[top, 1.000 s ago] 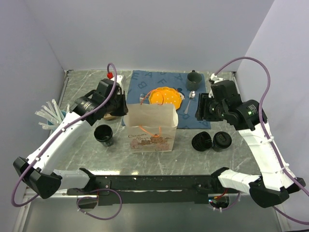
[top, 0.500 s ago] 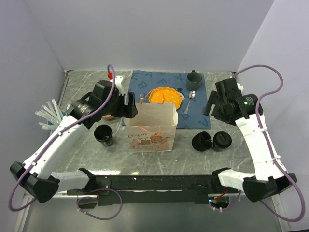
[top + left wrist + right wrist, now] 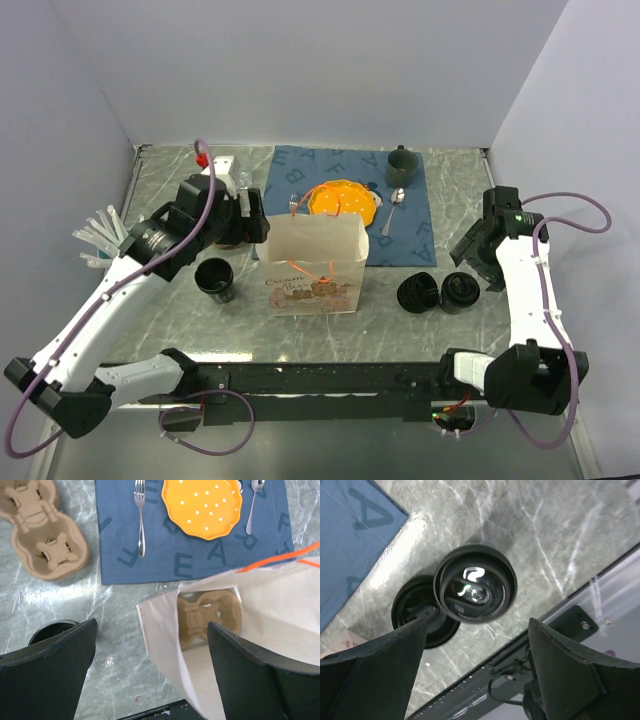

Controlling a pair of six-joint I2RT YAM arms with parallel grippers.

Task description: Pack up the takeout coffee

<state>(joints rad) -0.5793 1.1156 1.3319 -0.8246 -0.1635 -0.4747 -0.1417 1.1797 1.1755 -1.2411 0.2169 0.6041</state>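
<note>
The takeout coffee (image 3: 459, 290), a small black cup with a glossy top, stands right of the paper bag (image 3: 311, 266), touching a round black ribbed lid (image 3: 419, 292). In the right wrist view the coffee (image 3: 475, 587) and the lid (image 3: 420, 611) lie just beyond my open right gripper (image 3: 477, 625), which hovers above them (image 3: 473, 250) holding nothing. My left gripper (image 3: 250, 216) is open over the bag's left rim (image 3: 152, 630). A cardboard cup carrier (image 3: 207, 615) lies inside the bag (image 3: 260, 610). An open-topped black cup (image 3: 215, 278) stands left of the bag.
Behind the bag a blue placemat (image 3: 420, 235) holds an orange plate (image 3: 343, 198), a fork (image 3: 140, 515), a spoon (image 3: 393, 208) and a dark green mug (image 3: 401, 165). Stacked carriers (image 3: 42, 537) lie at the back left. A light blue cup of straws (image 3: 100, 240) stands at the left wall.
My left gripper has opened and drawn back a little to the left of the bag. The right arm has swung right and toward the front, now above the coffee and lid, jaws wider.
</note>
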